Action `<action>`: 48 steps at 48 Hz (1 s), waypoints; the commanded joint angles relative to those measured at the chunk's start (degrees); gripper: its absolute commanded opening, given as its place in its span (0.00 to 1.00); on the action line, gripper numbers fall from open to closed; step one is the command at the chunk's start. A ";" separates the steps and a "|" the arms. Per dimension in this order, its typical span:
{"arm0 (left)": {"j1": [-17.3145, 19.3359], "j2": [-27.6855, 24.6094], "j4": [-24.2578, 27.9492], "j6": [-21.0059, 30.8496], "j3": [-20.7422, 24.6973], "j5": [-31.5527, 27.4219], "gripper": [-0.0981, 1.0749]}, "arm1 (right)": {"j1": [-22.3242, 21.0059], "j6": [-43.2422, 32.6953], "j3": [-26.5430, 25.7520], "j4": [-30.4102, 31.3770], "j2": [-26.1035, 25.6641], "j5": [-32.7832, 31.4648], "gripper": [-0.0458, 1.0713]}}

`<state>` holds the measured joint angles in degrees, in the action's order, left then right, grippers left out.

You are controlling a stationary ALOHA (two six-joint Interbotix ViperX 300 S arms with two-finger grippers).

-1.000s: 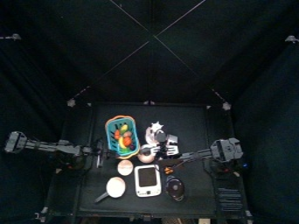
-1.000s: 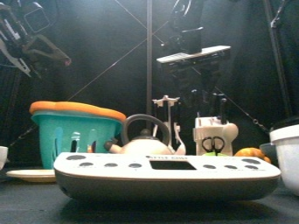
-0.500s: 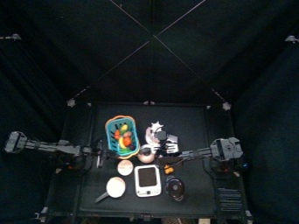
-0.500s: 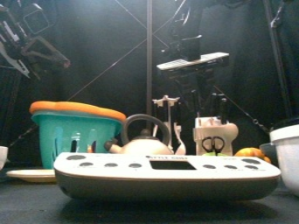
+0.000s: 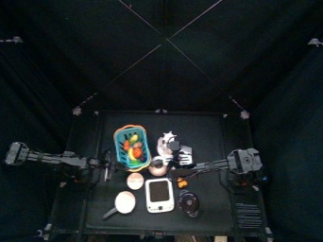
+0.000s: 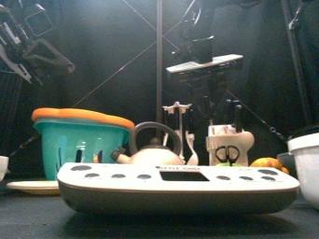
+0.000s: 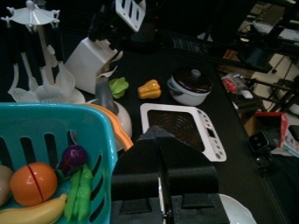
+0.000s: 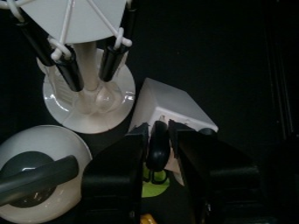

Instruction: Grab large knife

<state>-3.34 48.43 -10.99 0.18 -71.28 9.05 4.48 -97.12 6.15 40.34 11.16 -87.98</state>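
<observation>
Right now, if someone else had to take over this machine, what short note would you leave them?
Right gripper: hangs over the white knife block, jaws open on either side of a black knife handle, not gripping it.
Left gripper: shut, idle beside the fruit basket.
Done: lined up on the handle.
Still to do: close, then pull the knife straight up out of the block.

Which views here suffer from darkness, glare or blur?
Top view: mostly black, table hard to separate from curtains. Front view: toy cooktop close and soft, arms backlit silhouettes. Right wrist view: right gripper dark and blurred, white rack bright. Left wrist view: basket softly focused.
</observation>
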 commanded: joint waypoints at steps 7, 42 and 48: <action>-0.18 -0.18 -0.18 0.00 0.53 0.26 0.06 | -0.26 -0.18 -1.32 0.44 -2.55 -0.97 0.55; -0.18 -0.09 -0.44 0.09 0.53 0.18 0.06 | 0.97 1.67 0.62 1.32 -5.01 -3.16 0.34; -0.18 -0.18 -0.44 0.09 0.62 0.18 0.06 | 1.58 1.23 2.46 1.58 -6.68 -2.81 0.33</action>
<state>-3.34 48.43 -11.25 0.18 -71.54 9.05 5.63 -95.63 8.35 41.31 7.91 -90.70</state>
